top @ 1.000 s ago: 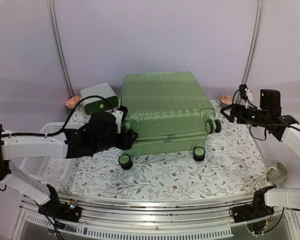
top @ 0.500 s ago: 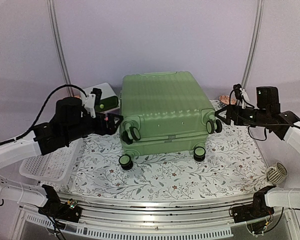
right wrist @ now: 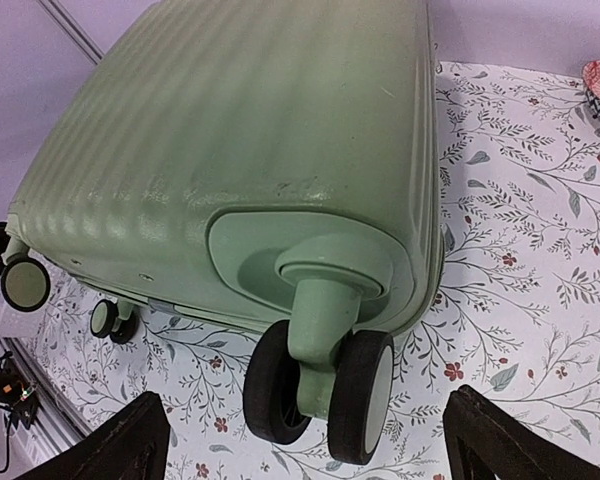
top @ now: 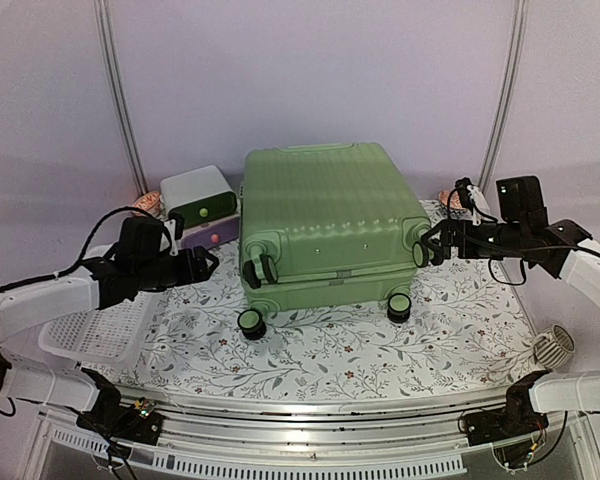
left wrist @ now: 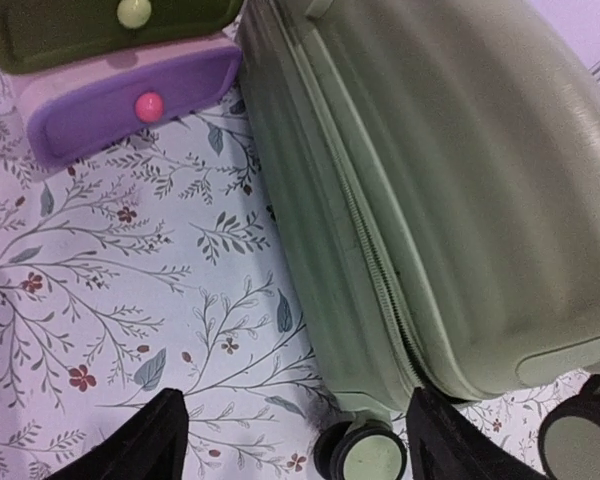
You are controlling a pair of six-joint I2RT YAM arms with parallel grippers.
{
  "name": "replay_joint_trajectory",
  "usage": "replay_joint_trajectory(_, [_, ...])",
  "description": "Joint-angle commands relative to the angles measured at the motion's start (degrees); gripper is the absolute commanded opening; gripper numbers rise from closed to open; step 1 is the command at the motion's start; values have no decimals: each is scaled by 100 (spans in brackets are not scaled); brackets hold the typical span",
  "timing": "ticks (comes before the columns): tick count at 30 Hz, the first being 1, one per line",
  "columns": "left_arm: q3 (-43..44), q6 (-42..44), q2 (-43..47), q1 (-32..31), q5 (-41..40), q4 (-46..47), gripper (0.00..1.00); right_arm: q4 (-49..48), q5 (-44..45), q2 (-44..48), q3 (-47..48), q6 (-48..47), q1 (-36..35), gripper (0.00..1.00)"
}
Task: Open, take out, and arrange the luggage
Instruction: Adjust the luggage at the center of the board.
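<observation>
The luggage (top: 325, 215) lies closed, ribbed shell up, at the tabletop's (top: 330, 350) centre toward the far edge, with its wheels facing the near edge. The top view alone shows both arms flanking it: the left gripper (top: 208, 262) and the right gripper (top: 432, 240) are each near a wheeled corner. The left wrist view shows the shut zipper (left wrist: 375, 260) and a purple drawer (left wrist: 120, 95). Only the right wrist view shows the twin wheel (right wrist: 320, 390) in detail. Both pincers stand apart, holding nothing.

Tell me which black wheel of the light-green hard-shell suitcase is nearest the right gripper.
The raised twin wheel at the suitcase's right corner, just ahead of the right gripper; the others sit farther left.
</observation>
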State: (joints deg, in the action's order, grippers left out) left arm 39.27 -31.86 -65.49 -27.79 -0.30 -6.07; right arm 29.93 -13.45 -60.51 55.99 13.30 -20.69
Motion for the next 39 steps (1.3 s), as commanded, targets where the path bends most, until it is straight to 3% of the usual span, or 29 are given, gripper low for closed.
replay_joint_trajectory(1, [-237, -308, -329, 194, 491, 617, 77, -39, 155, 129, -158, -108, -41, 98])
replay_joint_trajectory(11, [-333, -659, -1717, 163, 1369, 1889, 73, -285, 30, 146, -357, -25, -43, 97])
replay_joint_trajectory(16, [-226, -798, -2319, -15, 1743, 2283, 72, -137, 803, 336, -268, 100, -41, 97])
replay_joint_trajectory(26, [10, -1433, -3107, -1348, 1554, 3318, 72, 167, 1285, 841, -249, 325, -42, 97])
replay_joint_trajectory(31, [601, -1802, -4049, -2374, 1512, 4039, 71, 138, 857, 811, -79, 362, -44, 96])
replay_joint_trajectory(35, [1752, -1113, -4341, -2684, 1391, 2851, 70, 138, 34, 519, 67, 268, -56, 93])
replay_joint_trajectory(39, [1450, -958, -3970, -2732, 971, 3030, 70, 19, -445, 367, 37, 201, -172, 92])
